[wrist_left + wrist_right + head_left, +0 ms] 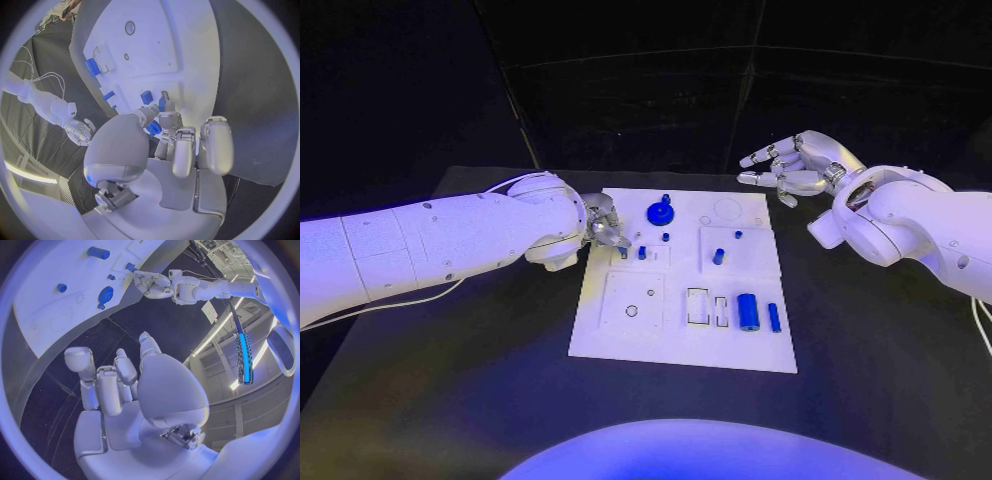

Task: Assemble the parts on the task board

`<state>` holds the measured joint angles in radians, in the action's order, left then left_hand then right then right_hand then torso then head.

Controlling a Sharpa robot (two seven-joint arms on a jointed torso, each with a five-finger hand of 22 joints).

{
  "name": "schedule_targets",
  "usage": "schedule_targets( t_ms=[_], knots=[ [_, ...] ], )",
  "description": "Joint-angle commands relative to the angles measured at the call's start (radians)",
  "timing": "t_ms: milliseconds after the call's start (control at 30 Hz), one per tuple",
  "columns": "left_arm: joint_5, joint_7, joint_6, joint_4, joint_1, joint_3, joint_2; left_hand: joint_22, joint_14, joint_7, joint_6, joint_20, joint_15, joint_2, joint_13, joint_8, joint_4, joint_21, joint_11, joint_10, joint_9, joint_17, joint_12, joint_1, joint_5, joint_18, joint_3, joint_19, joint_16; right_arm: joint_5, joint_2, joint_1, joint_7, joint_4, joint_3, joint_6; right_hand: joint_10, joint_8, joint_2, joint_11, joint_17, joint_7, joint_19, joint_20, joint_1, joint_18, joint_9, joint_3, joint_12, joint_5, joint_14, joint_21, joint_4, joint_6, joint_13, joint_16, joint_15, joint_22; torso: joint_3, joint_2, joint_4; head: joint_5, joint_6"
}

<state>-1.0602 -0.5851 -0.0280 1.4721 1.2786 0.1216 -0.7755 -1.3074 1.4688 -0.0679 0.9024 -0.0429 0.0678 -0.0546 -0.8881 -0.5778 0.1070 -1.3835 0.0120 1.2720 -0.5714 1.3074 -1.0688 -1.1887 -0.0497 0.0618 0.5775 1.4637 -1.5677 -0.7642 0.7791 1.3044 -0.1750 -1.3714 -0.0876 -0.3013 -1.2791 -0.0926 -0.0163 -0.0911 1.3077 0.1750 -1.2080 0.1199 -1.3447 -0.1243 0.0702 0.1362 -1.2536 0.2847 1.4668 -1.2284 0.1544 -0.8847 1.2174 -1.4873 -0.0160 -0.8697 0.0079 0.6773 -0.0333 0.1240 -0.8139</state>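
Left hand pinches a small blue part at the task board; right hand idle, fingers apart; loose pieces remain.

Your left arm reaches in low with its wrist bent, the left hand turned down and its fingertips pressed together in a pinch, while your right arm holds the right hand raised, fingers loosely curled and apart, holding nothing.
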Motion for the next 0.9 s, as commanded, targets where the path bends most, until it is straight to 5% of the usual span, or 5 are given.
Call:
schedule_targets(
  t_ms=[33, 900],
  knots=[
    [-0.02, -0.002, 0.026, 0.0, 0.0, 0.0, 0.003, -0.035, 0.102, 0.005, -0.001, 0.007, 0.006, 0.01, 0.001, -0.007, -0.131, 0.004, 0.002, 0.007, -0.001, 0.263, 0.003, 0.0, -0.003, -0.005, 0.139, 0.005, -0.003, 0.003, 0.0, 0.002, -0.007, -0.001, 0.001, 0.007, 0.003, -0.002, -0.006, 0.0, 0.1, 0.003, 0.003, 0.0, 0.001, -0.006, -0.001, 0.007, -0.003, 0.003, 0.064, 0.005, 0.001, -0.001, 0.001, 0.003, 0.003, 0.0, -0.0001, 0.0, 0.0006, 0.0, -0.001],
    [-0.032, -0.025, 0.073, -0.006, 0.0, 0.001, 0.007, -0.034, 0.102, 0.006, -0.002, 0.007, 0.006, 0.006, 0.012, -0.01, -0.134, 0.005, 0.003, 0.003, -0.003, 0.263, 0.012, 0.001, -0.003, -0.004, 0.145, 0.005, -0.003, 0.003, 0.0, 0.002, -0.008, -0.001, 0.001, 0.01, 0.003, -0.002, -0.01, 0.0, 0.099, 0.003, 0.003, 0.0, 0.0, -0.006, -0.001, 0.01, -0.003, 0.006, 0.064, 0.006, 0.002, 0.0, 0.001, 0.004, 0.003, 0.002, 0.0, 0.0, 0.001, 0.001, -0.006]
  ],
)
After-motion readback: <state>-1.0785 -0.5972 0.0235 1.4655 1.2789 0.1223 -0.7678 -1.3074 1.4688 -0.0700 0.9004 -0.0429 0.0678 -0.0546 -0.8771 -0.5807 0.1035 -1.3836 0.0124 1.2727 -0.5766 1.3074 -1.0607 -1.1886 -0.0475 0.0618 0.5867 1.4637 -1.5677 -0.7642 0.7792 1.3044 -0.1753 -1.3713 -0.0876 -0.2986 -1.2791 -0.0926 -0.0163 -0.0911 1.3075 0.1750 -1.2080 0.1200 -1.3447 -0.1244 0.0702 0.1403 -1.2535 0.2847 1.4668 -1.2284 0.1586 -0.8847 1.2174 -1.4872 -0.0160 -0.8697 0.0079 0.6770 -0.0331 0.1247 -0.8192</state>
